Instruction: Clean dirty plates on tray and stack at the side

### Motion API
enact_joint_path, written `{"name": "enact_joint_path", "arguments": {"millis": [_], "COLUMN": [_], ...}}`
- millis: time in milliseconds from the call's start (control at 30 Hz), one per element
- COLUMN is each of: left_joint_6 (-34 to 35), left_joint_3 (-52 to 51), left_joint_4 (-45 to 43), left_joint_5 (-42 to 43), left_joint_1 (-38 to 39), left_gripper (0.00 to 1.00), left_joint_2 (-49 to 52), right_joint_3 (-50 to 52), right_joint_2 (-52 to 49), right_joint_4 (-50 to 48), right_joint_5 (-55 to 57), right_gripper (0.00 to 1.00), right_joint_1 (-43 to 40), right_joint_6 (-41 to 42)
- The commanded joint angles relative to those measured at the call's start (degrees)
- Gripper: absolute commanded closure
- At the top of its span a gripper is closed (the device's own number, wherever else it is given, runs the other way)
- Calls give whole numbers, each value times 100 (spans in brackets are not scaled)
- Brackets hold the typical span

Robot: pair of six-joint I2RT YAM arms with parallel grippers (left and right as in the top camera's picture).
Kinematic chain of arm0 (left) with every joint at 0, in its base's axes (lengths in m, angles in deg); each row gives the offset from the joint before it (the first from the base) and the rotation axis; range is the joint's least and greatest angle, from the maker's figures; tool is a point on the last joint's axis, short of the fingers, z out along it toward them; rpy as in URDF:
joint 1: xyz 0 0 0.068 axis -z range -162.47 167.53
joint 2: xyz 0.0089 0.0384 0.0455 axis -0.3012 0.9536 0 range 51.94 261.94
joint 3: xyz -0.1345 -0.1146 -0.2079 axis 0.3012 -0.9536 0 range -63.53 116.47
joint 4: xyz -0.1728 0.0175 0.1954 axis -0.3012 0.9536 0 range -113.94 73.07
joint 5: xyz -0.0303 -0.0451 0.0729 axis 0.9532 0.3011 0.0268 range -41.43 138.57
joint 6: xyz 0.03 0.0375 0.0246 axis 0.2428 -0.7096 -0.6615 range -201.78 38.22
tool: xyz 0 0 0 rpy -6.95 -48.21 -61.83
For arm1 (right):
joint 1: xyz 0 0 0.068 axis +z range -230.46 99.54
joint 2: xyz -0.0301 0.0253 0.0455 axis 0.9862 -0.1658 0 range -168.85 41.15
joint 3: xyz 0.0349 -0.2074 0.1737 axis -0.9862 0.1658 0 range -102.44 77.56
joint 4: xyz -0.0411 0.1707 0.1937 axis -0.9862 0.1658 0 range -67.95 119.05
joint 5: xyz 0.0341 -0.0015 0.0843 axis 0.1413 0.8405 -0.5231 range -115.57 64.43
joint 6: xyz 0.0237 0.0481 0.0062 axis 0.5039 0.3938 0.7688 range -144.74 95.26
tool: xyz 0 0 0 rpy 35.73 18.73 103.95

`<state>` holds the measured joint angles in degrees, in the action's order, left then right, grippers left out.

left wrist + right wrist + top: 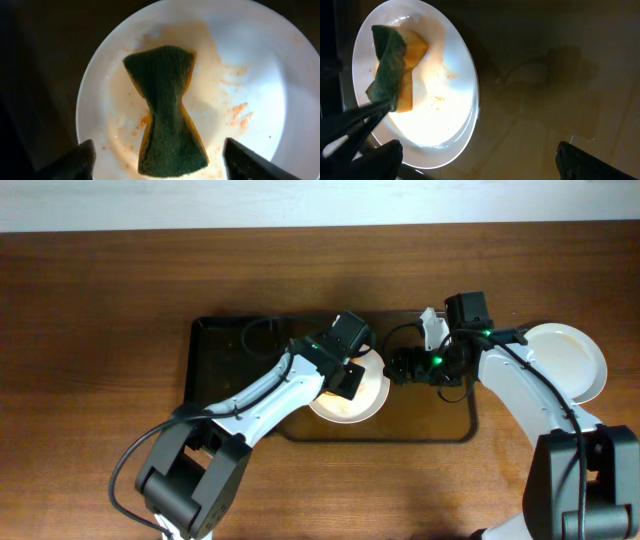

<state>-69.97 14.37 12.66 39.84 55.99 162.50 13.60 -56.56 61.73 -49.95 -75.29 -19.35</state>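
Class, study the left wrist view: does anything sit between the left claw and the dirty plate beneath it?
Yes. A green sponge lies on the plate, directly below the open left claw, covering the middle of the smeared surface.

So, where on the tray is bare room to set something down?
The tray is bare on its left, between its rim and the left arm, and at its near right corner. The middle is crowded: plate with sponge, left gripper above, right gripper beside.
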Motion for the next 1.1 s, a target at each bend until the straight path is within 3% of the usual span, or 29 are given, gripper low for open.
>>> {"name": "enact_joint_path", "arguments": {"millis": [0, 33, 67, 100, 133, 200, 233, 267, 300, 400, 500, 667, 733, 800, 833, 867, 900, 1067], "left_joint_6": [-57, -57, -57, -57, -57, -59, -61, -59, -59, -57, -61, -59, -59, -61, -61, -61, -59, -59], "left_joint_3": [-278, -278, -278, -278, -278, -264, -179, -105, 28, 741, 778, 258, 249, 247, 247, 249, 249, 662], "left_joint_4": [-251, -271, -275, -275, -289, -291, -267, -254, -164, 352, 529, 173, 35, -57, -85, -173, -212, 79], "left_joint_5": [103, 103, 103, 101, 101, 101, 98, 101, 98, 107, 603, 599, 601, 599, 599, 601, 599, 616], "left_joint_1": [-4, -4, -4, -4, -4, -4, -4, -11, -24, -177, -313, -302, -302, -302, -302, -302, -302, -350], "left_gripper": [41, 67, 100, 100, 80, 92, 47, 18, 5, 5, 3, 31, 25, 30, 44, 83, 100, 100], "left_joint_2": [367, 435, 463, 472, 472, 470, 437, 398, 315, -155, -210, 354, 702, 817, 817, 817, 817, 341], "right_joint_3": [-94, -94, -92, -94, -94, -94, -92, -92, -94, -92, -94, -92, -87, -81, -81, -50, -9, 267], "right_joint_2": [-7, -7, -7, -7, -7, -7, -7, -7, -7, -7, -7, -7, -7, -15, -17, -17, -17, -17], "right_joint_4": [-2, -2, -2, -2, -2, -2, -2, -2, -2, -2, 131, 304, 297, 258, 254, 254, 251, -210], "right_joint_5": [-48, -48, -48, -48, -48, -48, -48, -48, -48, -48, -103, -90, -90, -87, -87, -85, -66, -48], "right_gripper": [2, 2, 2, 2, 2, 2, 2, 2, 2, 2, 2, 2, 2, 2, 2, 2, 2, 10], "right_joint_1": [-33, -33, -33, -33, -33, -33, -33, -33, -33, -33, -33, -37, -31, -31, -31, -31, -31, 101], "right_joint_6": [-50, -50, -50, -50, -50, -50, -50, -50, -50, -50, -48, -48, -48, -48, -48, -48, -48, 278]}}
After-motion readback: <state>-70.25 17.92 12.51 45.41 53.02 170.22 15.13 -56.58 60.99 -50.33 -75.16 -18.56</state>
